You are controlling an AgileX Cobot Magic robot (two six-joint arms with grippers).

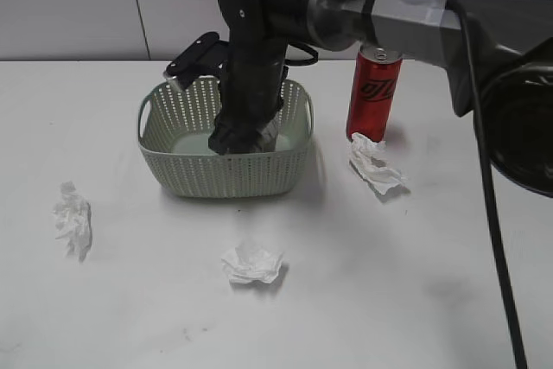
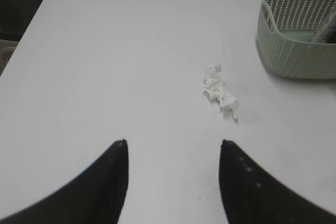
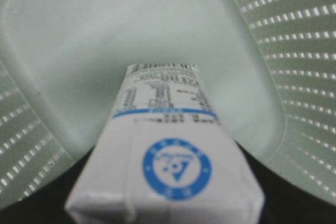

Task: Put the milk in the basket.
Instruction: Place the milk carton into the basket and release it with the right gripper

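The milk (image 3: 168, 156), a white carton with a blue round logo and blue print, fills the right wrist view. It sits between dark fingers and points down at the basket floor (image 3: 105, 45). In the exterior view my right gripper (image 1: 242, 137) reaches down inside the pale green basket (image 1: 226, 172), and the arm hides most of the carton. The right gripper is shut on the milk. My left gripper (image 2: 173, 142) is open and empty above bare table, well left of the basket (image 2: 294, 51). It does not show in the exterior view.
A red soda can (image 1: 373, 97) stands just right of the basket. Crumpled tissues lie by the can (image 1: 376, 164), in front of the basket (image 1: 252, 264) and at the left (image 1: 73, 216). One tissue (image 2: 220, 90) lies ahead of the left gripper.
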